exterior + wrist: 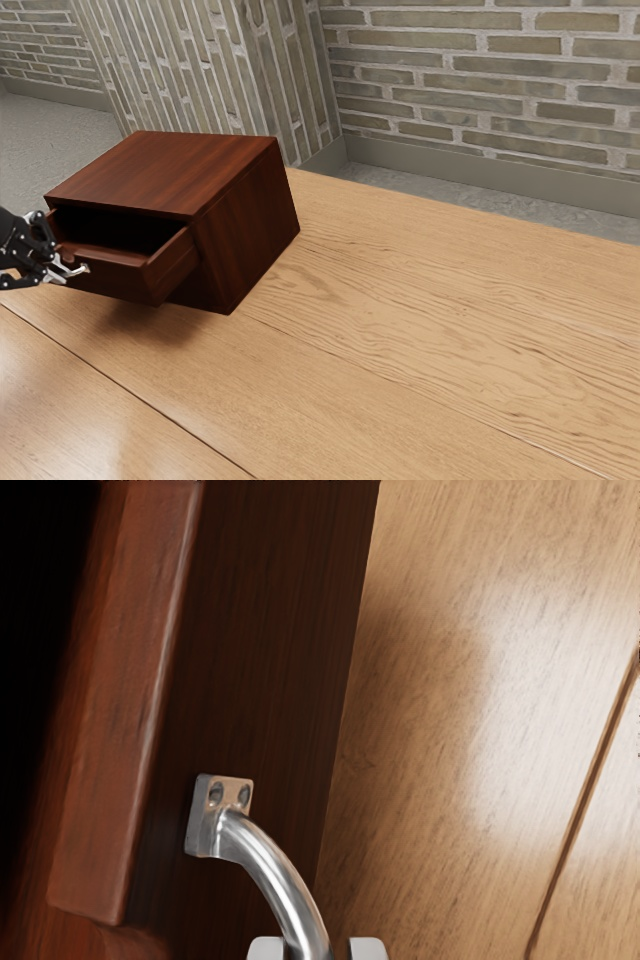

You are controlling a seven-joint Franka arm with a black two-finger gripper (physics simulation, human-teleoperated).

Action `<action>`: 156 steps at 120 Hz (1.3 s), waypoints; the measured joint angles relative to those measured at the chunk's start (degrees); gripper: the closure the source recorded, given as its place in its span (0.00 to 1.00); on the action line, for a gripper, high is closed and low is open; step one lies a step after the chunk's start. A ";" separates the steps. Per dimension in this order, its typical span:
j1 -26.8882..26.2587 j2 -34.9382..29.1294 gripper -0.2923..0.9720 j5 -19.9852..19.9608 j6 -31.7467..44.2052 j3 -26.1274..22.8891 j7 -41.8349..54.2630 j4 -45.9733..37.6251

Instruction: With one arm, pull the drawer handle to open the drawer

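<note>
At the exterior view's left edge, the black two-finger hand (60,270) is clamped on the curved silver metal handle (268,865) of the dark reddish wooden drawer (150,275). The drawer stands partly out (dark gap behind its front) of its matching cabinet (210,190) on the light wooden worktop (420,340).

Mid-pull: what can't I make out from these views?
Inside the drawer: exterior view, black shadow under the cabinet top hides any contents.
Everything behind the hand: exterior view, cut off by the left edge.
Far end of the handle: wrist view, cut off by the lower edge.
How much travel the drawer has left: exterior view, its back is hidden inside the cabinet.
</note>
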 joint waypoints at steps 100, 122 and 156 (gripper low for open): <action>-0.51 -4.09 0.79 1.60 -0.10 2.61 0.35 -3.37; -0.62 -4.78 0.78 2.06 -0.15 3.90 0.45 -3.79; -0.24 -16.54 0.60 2.54 -10.45 10.84 2.16 2.72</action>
